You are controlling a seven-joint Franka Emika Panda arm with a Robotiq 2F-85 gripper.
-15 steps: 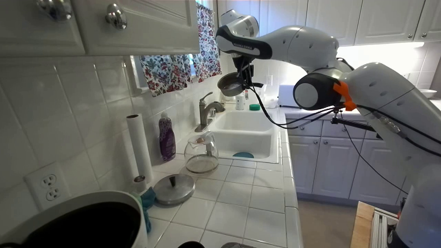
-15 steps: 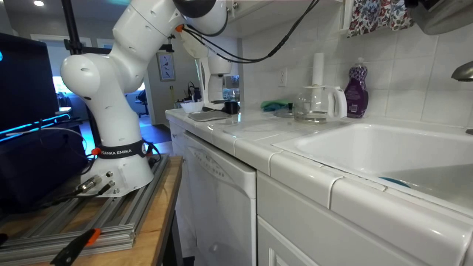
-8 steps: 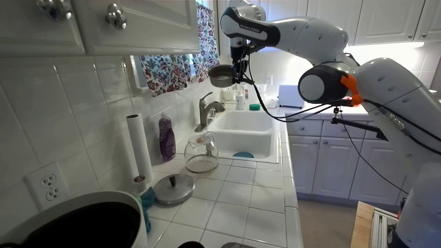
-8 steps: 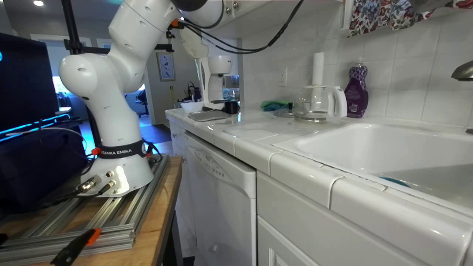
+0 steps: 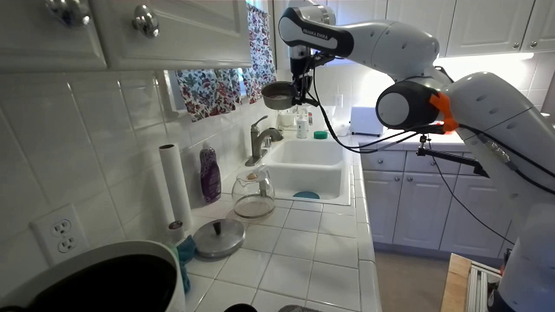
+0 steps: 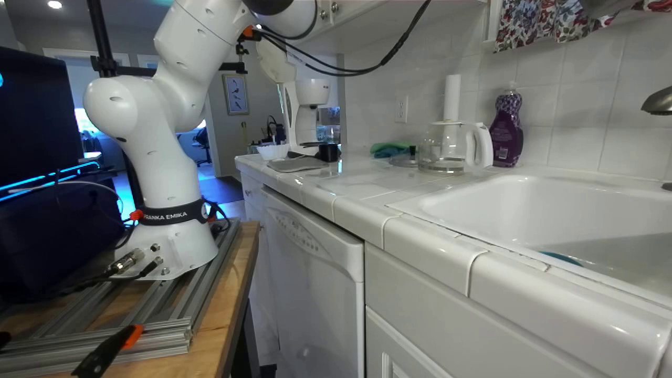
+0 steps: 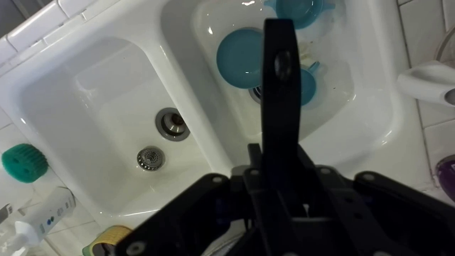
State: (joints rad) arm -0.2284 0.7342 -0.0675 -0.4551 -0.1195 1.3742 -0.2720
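Black two-fingered gripper [image 7: 279, 154] clamped on the long black handle [image 7: 282, 89], I hold the round grey metal saucepan [image 5: 277, 96] at its left, above the white double sink [image 7: 186, 106]; probably stiff, front-heavy, best gripped by that handle.

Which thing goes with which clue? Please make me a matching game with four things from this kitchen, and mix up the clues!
Things:
1. saucepan
2. dish soap bottle
3. coffee carafe
4. pot lid

Clues:
A. see-through
B. held up in the air by the gripper
C. lying flat on the tiled counter
D. purple

Right pairs: 1-B, 2-D, 3-A, 4-C
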